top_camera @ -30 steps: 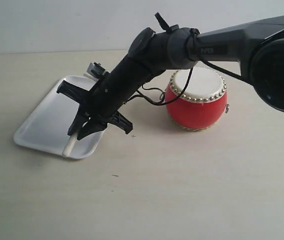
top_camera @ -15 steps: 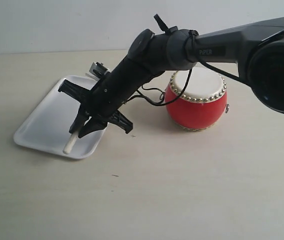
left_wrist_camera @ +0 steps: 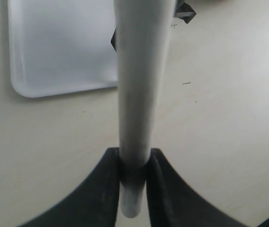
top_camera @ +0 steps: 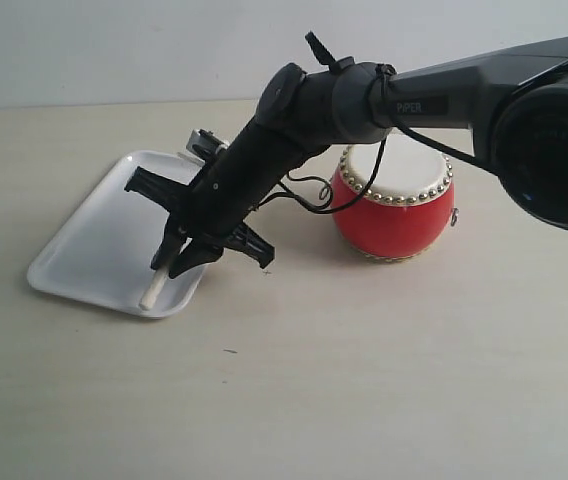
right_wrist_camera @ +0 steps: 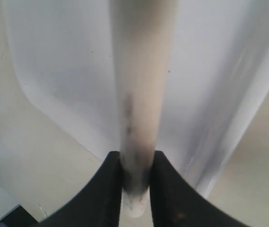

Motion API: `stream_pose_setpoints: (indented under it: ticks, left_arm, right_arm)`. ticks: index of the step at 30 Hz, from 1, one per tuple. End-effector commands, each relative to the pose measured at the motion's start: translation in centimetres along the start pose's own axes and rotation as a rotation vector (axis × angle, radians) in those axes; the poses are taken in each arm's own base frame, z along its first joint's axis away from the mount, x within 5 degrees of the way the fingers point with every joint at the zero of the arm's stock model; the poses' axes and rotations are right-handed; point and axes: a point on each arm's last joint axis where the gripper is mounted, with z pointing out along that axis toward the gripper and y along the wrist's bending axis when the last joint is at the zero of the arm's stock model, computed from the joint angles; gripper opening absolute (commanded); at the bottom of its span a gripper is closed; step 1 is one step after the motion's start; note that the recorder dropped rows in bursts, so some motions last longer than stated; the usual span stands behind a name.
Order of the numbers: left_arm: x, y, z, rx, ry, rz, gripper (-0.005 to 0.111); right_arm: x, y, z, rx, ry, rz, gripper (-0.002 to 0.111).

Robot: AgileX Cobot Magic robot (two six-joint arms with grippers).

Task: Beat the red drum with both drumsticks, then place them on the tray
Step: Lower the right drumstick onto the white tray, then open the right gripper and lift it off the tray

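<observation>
The red drum [top_camera: 394,205] with its cream skin stands at the centre right of the table. The white tray [top_camera: 94,240] lies to its left. My right gripper [top_camera: 184,262] reaches over the tray and is shut on a pale drumstick [top_camera: 154,292], whose lower end is at the tray's near right corner, inside the rim. In the right wrist view the drumstick [right_wrist_camera: 141,71] runs out from the shut gripper [right_wrist_camera: 135,189] over the tray [right_wrist_camera: 219,71]. My left gripper [left_wrist_camera: 133,189] is shut on the other drumstick [left_wrist_camera: 139,71], held above bare table beside the tray [left_wrist_camera: 58,47]. It is out of the exterior view.
The right arm's dark forearm and loose cable [top_camera: 309,195] pass over the drum. Pale wooden tabletop [top_camera: 364,380] stretches in front of the tray and drum. A wall closes off the back.
My right gripper has shifted a little to the right along the tray's near edge, carrying its drumstick. The drum and tray have not moved.
</observation>
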Motion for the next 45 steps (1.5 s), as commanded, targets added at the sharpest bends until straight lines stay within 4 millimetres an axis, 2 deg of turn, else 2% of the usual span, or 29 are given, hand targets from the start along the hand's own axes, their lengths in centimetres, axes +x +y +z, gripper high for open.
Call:
stream_pose_setpoints:
  ticks: [1,10,16,19,35,38,42,45]
  left_arm:
    - [-0.1,-0.2,0.0,0.016,-0.029,-0.005,0.0]
    - [-0.2,-0.3,0.0,0.029,-0.034,-0.013,0.0]
    - [-0.2,-0.3,0.0,0.031,-0.034,-0.009,0.0]
    - [-0.2,-0.4,0.0,0.043,-0.036,-0.009,0.0]
    - [-0.2,-0.5,0.0,0.055,-0.038,-0.002,0.0]
    - [-0.2,-0.5,0.0,0.057,-0.031,-0.002,0.0]
    - [-0.2,-0.5,0.0,0.057,-0.031,-0.002,0.0]
    - [0.0,-0.6,0.0,0.06,-0.015,-0.001,0.0]
  right_arm:
    - [-0.1,0.2,-0.2,0.0,-0.01,-0.011,0.009]
    - [-0.1,-0.1,0.2,0.008,-0.005,0.016,0.011]
    - [-0.1,-0.4,0.6,0.009,0.008,0.028,0.027]
    - [-0.2,-0.1,0.4,0.006,0.001,0.023,0.032]
    - [-0.8,0.4,0.0,-0.009,-0.062,0.018,0.034]
    - [-1.1,1.5,-0.9,-0.021,-0.09,-0.013,0.034]
    - [-1.2,3.8,-4.3,-0.028,-0.152,-0.063,0.034]
    - [-0.4,4.0,-4.6,-0.025,-0.084,-0.101,0.034]
